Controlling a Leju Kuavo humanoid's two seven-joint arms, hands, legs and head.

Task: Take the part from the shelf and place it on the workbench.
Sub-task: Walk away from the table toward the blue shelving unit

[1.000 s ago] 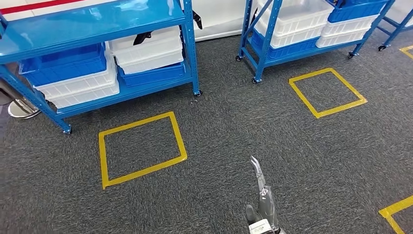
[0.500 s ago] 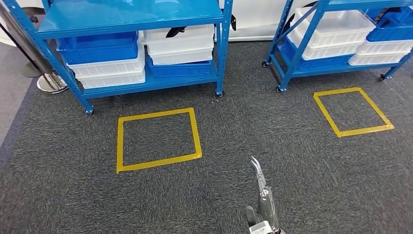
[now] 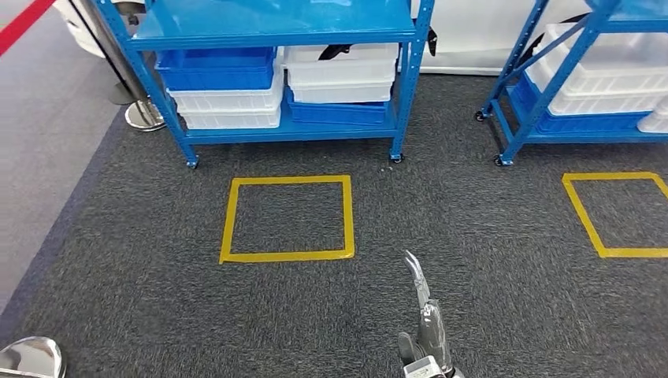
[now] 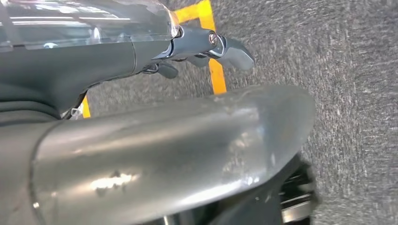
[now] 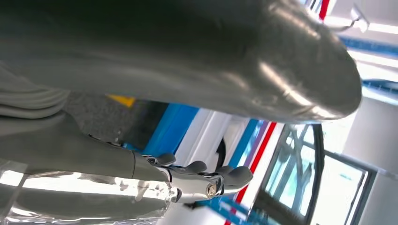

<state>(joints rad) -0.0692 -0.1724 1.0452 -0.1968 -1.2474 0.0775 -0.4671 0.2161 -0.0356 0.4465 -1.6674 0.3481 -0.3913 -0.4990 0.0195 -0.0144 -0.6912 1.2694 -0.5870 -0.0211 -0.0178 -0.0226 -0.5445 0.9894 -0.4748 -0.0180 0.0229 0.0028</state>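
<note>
We judge the part to be in one of the bins point(image 3: 339, 75) on the blue shelf point(image 3: 276, 24) ahead, though we cannot tell which; we are at the approach step; our left hand point(image 4: 206, 44) and right hand point(image 5: 197, 180) hold nothing, fingers loosely apart; next calls for closing on the shelf past the yellow floor square point(image 3: 287, 218)

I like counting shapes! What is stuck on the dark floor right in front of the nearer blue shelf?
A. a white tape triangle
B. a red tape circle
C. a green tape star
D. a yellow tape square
D: a yellow tape square lies on the dark carpet just in front of the blue shelf with its blue and white bins.
</note>
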